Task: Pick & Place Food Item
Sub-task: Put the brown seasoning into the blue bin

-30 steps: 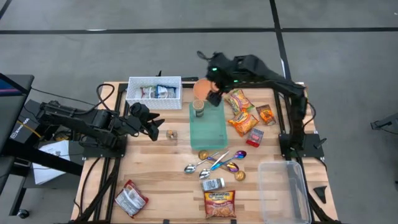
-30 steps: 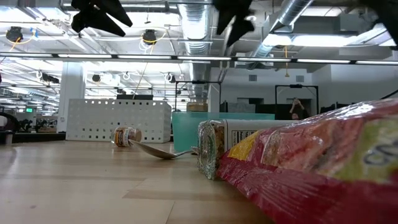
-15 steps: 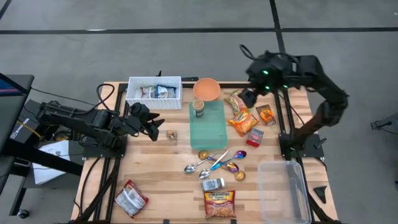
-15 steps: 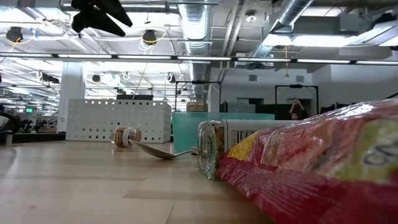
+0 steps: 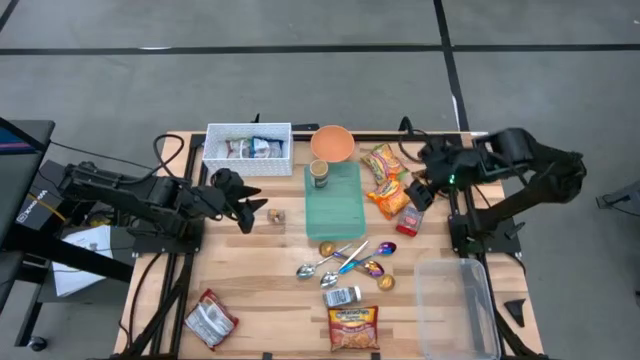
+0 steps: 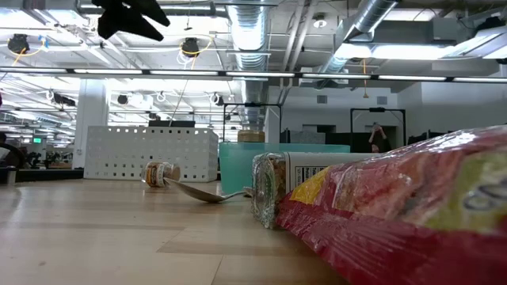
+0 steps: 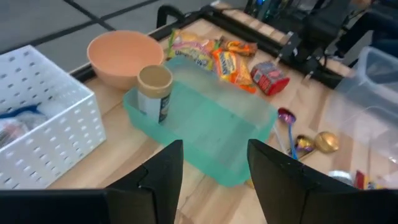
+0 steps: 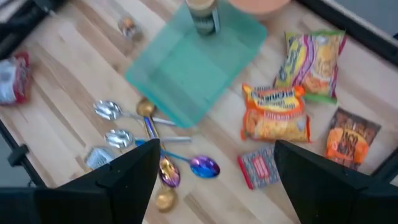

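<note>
Brown-lidded jar [image 5: 320,174] stands upright (inside teal tray [image 5: 336,212]).

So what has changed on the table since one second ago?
The right gripper pulled back from above the jar in the green tray toward the table's right edge, open and empty. The jar stays upright in the tray. The left gripper shifted only slightly.

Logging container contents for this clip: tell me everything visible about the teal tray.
The translucent teal plastic tray is a shallow rectangular bin lying flat on the wooden table, beside the peach bowl. A small brown-lidded jar stands upright in its corner nearest the bowl; the rest is bare. No gripper touches it.
</note>
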Tool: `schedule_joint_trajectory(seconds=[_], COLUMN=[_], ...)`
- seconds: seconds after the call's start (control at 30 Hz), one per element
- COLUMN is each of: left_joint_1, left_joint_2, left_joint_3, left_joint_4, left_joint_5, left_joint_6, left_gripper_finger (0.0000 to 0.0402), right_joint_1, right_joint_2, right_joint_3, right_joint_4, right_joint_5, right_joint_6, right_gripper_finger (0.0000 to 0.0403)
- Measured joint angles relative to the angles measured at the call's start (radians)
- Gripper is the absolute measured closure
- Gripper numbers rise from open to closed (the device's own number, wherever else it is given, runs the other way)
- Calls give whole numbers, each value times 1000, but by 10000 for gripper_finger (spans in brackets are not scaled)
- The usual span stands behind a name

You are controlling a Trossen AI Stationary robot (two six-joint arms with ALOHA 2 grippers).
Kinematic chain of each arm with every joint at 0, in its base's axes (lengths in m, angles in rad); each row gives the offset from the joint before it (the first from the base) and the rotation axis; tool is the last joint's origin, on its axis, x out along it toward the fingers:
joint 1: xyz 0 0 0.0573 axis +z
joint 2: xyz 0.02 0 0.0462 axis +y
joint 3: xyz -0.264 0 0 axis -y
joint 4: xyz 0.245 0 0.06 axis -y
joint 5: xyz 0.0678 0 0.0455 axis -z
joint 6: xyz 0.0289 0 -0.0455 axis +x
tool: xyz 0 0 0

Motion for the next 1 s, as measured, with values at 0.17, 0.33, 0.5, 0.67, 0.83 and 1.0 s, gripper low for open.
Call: schedule_joint_trajectory(seconds=[0.17, 0.33, 0.5, 0.67, 0.83, 1.0], left_joint_1=[1, 7, 9, 9, 19, 82], left_joint_2=[8, 64, 148, 243, 284, 291], left_joint_3=[0, 0, 0, -9, -123, -239], left_joint_4=[124, 233, 159, -31, -3, 92], left_joint_5=[0, 101, 195, 219, 226, 265], left_joint_6=[109, 318, 385, 459, 564, 616], left_gripper_finger=[229, 225, 211, 184, 143, 104], right_joint_1=[40, 62, 61, 61, 63, 80], right_joint_2=[-40, -85, -132, -157, -164, -164], right_joint_3=[-61, -80, -90, -90, -90, -90], right_joint_4=[1, 1, 1, 2, 2, 3], right_joint_5=[4, 57, 93, 109, 105, 102], right_joint_6=[36, 31, 18, 9, 9, 9], right_gripper_finger=[94, 94, 94, 94, 94, 94])
